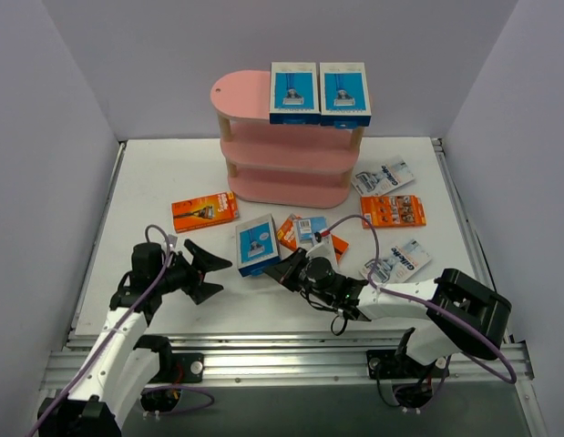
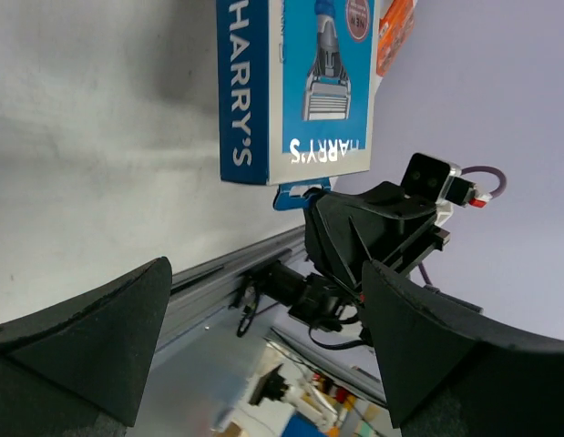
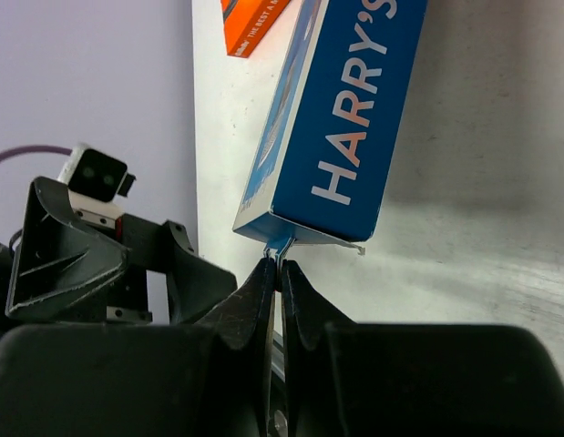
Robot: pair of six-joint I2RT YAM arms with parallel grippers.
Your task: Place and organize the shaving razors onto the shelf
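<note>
The right gripper is clenched on the thin blue hang tab of a blue-and-white cardboard razor box. Its black fingers are pressed flat together with only the tab between them. This held box lies tilted near the middle of the white table, at about 10 o'clock from the right gripper. Whether its far edge touches the table cannot be told. The left gripper is released, its jaws wide apart and holding nothing. It sits at 9 o'clock of the held box and faces it.

The pink three-tier shelf with oval boards and pale wooden posts stands at 12 o'clock on the table. A second blue-and-white box and a third blue-and-white box stand side by side, touching, on the right half of its top board.

The other packs lie flat on the table. One orange razor card is at 10 o'clock of the held box. A second orange card is just beside the held box at 3 o'clock. A third orange card is at 5 o'clock of the shelf. A clear grey blister pack lies by the shelf's right foot, and another grey blister pack lies at 6 o'clock of the third orange card.
</note>
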